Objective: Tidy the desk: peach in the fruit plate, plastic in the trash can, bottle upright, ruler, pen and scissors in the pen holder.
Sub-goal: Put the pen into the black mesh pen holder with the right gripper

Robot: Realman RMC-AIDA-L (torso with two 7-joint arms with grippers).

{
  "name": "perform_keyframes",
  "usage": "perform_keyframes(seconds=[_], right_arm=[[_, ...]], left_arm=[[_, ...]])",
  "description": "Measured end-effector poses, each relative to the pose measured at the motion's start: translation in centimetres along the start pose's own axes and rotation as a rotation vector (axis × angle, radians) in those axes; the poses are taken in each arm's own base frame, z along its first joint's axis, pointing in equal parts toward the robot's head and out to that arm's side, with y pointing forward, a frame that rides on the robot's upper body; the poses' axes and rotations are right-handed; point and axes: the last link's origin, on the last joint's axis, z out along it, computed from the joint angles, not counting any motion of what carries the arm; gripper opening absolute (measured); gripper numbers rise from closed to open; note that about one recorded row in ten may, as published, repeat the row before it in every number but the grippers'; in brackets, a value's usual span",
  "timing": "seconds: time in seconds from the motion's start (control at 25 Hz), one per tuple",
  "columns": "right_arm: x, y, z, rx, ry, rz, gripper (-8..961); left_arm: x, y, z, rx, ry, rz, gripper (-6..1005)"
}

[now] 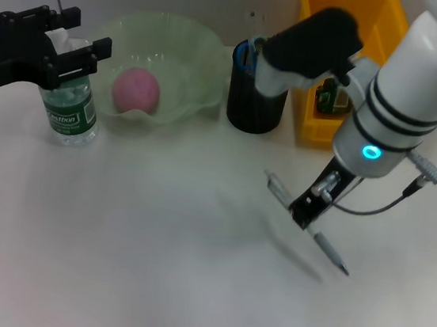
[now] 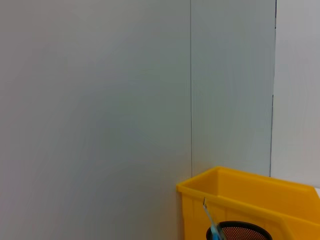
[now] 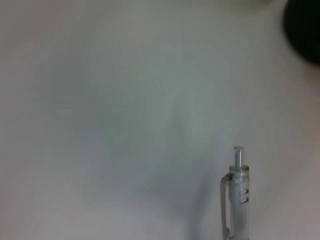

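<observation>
White worktop (image 1: 150, 267): the pen (image 1: 307, 221) is clamped in the right gripper (image 1: 312, 203), so it probably gets carried to the pen holder (image 1: 255, 96) next. Left gripper (image 1: 76, 54) is open above the upright bottle (image 1: 67, 109).

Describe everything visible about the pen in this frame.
The pen is a slim retractable type with a clear, greyish plastic barrel, a clip and a push button at one end, and a dark tip at the other. It sits slanted over the white desk, button end toward the black pen holder. The right end effector is shut on its middle; its shadow suggests it is lifted slightly.
</observation>
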Motion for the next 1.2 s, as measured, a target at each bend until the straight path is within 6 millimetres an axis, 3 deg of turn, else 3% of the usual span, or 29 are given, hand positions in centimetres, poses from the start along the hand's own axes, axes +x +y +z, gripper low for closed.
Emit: perform_keyframes(seconds=[0.44,0.84,1.2], right_arm=[[-1.3,-2.0,-3.8,0.118,-0.35,-0.001,121],[-4.3,-3.1,-5.1,0.211,-0.606,-0.029,120],[-5.5,-4.2,-5.3,0.263,-0.776,-0.018,118]], left_arm=[[-0.1,0.0,-0.2,0.002,0.0,-0.003,663],[0.0,0.0,-0.1,0.003,0.005,0.0,663],[0.1,0.0,0.1,-0.003,0.004,0.0,663]])
